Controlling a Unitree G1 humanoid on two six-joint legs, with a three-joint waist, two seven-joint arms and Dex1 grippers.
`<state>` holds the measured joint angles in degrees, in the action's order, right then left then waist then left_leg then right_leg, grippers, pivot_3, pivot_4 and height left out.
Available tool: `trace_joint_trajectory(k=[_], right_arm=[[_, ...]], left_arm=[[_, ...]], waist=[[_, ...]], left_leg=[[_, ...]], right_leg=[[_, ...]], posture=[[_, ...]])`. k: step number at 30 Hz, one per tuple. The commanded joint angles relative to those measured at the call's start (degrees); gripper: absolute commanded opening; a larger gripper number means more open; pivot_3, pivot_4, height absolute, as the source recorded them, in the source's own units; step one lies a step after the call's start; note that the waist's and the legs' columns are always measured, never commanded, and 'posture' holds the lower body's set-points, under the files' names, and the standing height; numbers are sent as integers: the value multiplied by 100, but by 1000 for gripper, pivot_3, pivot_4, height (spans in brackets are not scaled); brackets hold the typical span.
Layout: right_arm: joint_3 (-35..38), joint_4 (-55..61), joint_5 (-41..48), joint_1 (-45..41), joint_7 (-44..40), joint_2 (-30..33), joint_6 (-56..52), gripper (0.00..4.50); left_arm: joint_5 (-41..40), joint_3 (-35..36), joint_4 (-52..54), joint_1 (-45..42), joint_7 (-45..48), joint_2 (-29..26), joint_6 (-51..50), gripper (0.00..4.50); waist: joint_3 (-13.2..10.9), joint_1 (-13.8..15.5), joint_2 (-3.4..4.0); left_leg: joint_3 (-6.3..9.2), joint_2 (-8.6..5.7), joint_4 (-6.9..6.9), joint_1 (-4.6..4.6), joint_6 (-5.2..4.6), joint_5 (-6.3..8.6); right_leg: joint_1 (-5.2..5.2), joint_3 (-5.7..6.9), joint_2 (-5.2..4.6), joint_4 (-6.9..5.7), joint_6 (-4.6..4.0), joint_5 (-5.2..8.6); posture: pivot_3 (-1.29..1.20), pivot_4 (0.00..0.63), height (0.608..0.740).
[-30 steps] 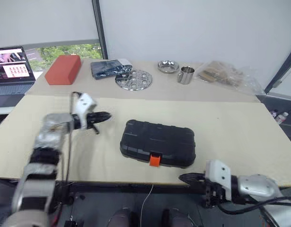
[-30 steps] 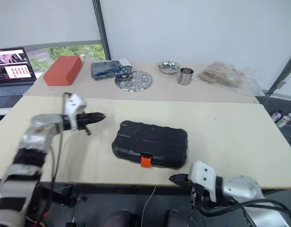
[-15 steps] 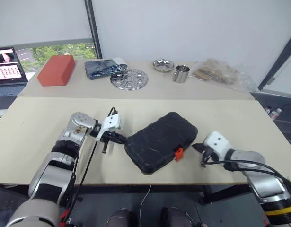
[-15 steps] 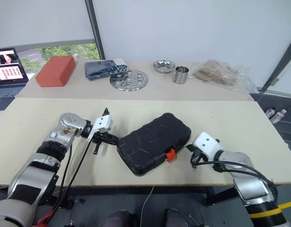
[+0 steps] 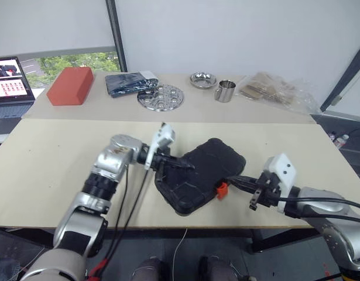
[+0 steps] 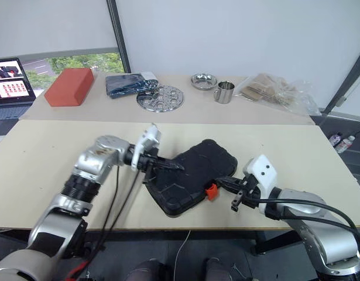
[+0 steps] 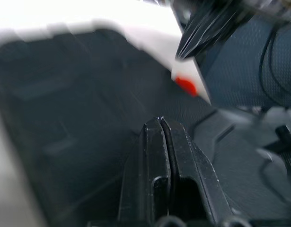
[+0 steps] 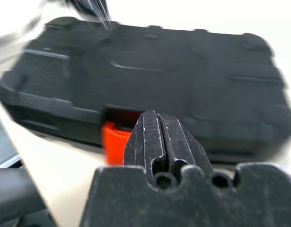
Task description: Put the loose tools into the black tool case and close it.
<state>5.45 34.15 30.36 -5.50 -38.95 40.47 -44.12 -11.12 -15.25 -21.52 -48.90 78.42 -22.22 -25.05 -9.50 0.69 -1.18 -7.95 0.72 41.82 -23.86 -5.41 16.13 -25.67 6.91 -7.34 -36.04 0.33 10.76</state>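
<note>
Beige table (image 5: 45, 170), closed black tool case (image 5: 200, 175) skewed near front edge.
Orange latch (image 5: 222, 189) facing right claw (image 5: 233, 180), pinched shut just beside it; left claw (image 5: 188, 166) shut too, tips on lid.

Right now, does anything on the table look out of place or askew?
Yes. The black tool case lies skewed on the table, one corner just short of the near edge, lid shut, orange latch facing the right gripper. The left gripper, shut, rests over its lid. No loose tools lie on the table.
</note>
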Motion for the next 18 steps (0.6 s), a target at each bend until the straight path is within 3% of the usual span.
trace_joint_trajectory(k=[1,5,18], right_arm=[[-318,0,-260,4,44,149,-2,0],[-401,50,-335,175,49,269,-41,0],[-469,-68,-538,906,571,-83,-5,0]], left_arm=[[709,-512,-391,206,-237,-154,783,89],[688,-527,-420,290,-247,-181,957,89],[718,-597,-304,393,-236,-146,1321,89]], waist=[[6,1,9],[17,-4,9],[78,-4,50]], left_leg=[[0,0,-1,9,-1,1],[3,5,-11,61,-10,25],[5,8,-12,68,-8,30]], right_leg=[[11,0,-1,2,0,0],[57,2,-8,16,9,13],[61,-1,-11,16,19,21]], posture=[[0,150,734],[0,150,734],[0,150,734]])
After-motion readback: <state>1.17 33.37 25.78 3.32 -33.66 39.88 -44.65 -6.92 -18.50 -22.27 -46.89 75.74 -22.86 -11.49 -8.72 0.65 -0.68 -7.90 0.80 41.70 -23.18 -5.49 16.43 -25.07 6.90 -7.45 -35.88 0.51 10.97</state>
